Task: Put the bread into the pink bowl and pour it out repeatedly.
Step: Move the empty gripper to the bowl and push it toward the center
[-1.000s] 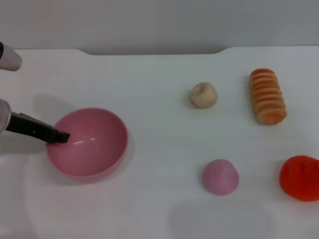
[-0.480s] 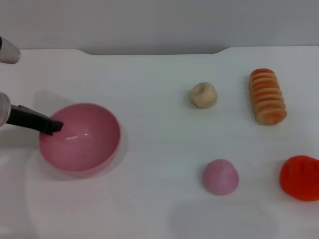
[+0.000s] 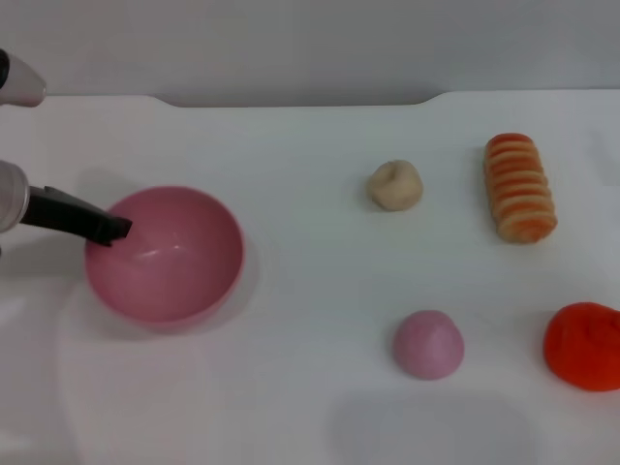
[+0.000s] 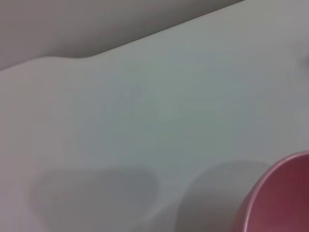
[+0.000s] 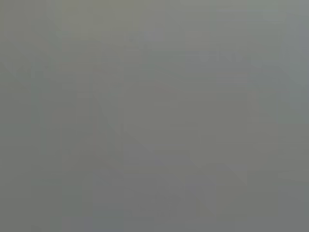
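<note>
While the bread [image 3: 520, 187] lies well apart, the left tool [image 3: 114, 231] is clamped on the pink bowl's [image 3: 179, 266] rim.

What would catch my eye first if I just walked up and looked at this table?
Probably the pink bowl at the table's left, empty, with the left gripper pinching its rim. Next, the striped bread lying far off at the back right, and a bright red lump at the right edge nearer the robot.
</note>
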`<act>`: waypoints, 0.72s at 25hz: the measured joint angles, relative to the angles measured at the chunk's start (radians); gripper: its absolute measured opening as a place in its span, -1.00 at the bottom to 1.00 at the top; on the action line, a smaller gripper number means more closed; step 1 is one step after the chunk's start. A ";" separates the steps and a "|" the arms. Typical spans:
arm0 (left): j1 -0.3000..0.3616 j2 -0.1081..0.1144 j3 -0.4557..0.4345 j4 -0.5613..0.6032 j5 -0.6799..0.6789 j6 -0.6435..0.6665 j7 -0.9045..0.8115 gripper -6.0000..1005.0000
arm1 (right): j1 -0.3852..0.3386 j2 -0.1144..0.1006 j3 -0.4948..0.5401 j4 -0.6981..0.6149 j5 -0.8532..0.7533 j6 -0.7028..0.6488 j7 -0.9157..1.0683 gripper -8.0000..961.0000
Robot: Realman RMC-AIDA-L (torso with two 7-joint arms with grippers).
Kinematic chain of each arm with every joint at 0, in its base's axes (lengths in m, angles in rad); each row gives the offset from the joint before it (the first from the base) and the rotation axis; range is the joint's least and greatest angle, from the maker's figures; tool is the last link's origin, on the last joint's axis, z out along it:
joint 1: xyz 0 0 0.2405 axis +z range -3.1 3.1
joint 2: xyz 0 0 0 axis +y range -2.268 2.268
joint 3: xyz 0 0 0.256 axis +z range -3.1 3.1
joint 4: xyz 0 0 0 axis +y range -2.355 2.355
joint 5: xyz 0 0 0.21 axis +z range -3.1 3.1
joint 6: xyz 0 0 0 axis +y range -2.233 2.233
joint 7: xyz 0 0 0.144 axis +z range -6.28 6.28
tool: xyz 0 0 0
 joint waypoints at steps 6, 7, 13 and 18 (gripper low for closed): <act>-0.021 -0.001 0.007 0.000 0.000 -0.008 0.006 -0.91 | 0.019 -0.036 0.012 -0.319 -0.530 0.180 0.435 0.48; -0.029 -0.002 0.008 -0.002 0.000 -0.020 0.014 -0.91 | 0.030 -0.040 0.012 -0.369 -0.626 0.191 0.517 0.48; -0.032 -0.003 0.009 -0.008 -0.001 -0.032 0.028 -0.91 | 0.171 -0.096 0.053 -0.488 -1.191 0.120 1.032 0.49; -0.032 -0.003 0.009 -0.009 -0.002 -0.036 0.033 -0.91 | 0.302 -0.145 0.183 -0.500 -1.587 -0.090 1.325 0.49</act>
